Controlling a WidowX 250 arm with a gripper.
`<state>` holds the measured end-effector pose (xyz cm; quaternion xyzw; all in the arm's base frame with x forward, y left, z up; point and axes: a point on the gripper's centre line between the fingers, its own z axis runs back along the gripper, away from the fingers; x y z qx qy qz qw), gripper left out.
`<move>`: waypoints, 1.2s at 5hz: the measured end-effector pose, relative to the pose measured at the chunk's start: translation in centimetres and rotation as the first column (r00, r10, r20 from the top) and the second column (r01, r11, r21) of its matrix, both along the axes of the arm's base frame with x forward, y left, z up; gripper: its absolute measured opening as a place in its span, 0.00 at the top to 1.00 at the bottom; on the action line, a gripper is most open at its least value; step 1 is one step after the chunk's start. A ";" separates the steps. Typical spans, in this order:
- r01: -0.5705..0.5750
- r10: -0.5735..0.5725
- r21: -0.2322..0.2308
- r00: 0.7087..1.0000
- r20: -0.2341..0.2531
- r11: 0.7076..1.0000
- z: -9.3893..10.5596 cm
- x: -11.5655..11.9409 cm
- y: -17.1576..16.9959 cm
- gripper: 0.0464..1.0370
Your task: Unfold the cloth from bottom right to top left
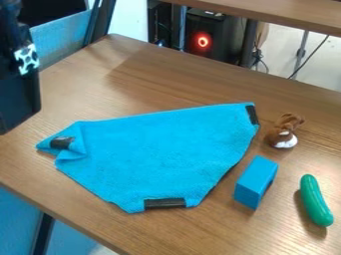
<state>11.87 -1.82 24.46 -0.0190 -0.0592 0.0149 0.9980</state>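
Blue cloth (156, 149) lies on the bench (80, 64), below and right of the gripper (19, 99) in view, whose opening and hold I can't tell; the lower-right edge (218, 172), likely starting side, is the cloth's farther one from it.

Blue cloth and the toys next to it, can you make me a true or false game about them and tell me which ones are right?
1. The green cucumber lies to the right of the blue block. True.
2. The block sits on top of the cloth. False: it is on the table, beside the cloth.
3. Three black strips show on the cloth. True.
4. The brown and white toy is under the cloth. False: it is uncovered, right of the cloth.
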 end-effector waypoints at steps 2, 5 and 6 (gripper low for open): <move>0.067 -0.067 -0.020 0.998 0.019 0.998 -4.6 2.3 -0.8 0.04; 0.311 -0.349 0.213 0.921 0.173 0.926 -14.3 8.6 -2.8 0.04; 0.367 -0.428 0.265 0.874 0.229 0.892 -15.3 11.0 -2.8 0.04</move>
